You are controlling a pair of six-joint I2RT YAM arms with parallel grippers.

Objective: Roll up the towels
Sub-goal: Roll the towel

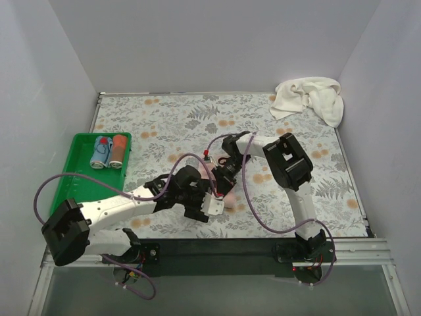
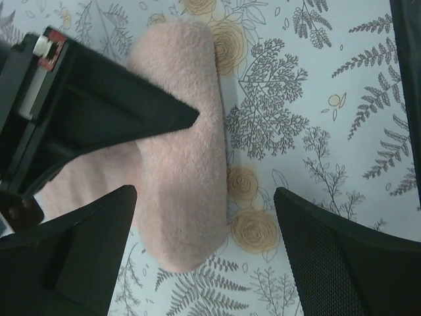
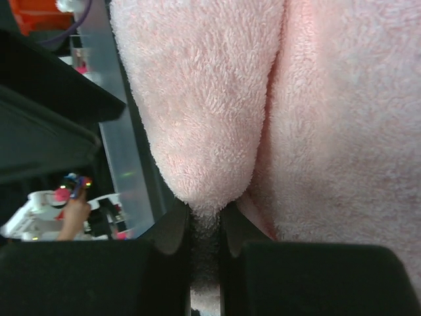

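The pink towel (image 2: 184,164) lies rolled on the surface (image 2: 329,99), its long side pointing the same way as the left fingers (image 2: 92,250), which stand wide apart on both sides of it (holding nothing). The right fingers (image 3: 309,276) pinch a fold of it tight.

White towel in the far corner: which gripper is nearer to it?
Right. The right gripper, shut on the pink towel at mid-table, lies nearer the white towel. The left gripper, open over the same pink towel, sits just behind it, closer to the bases.
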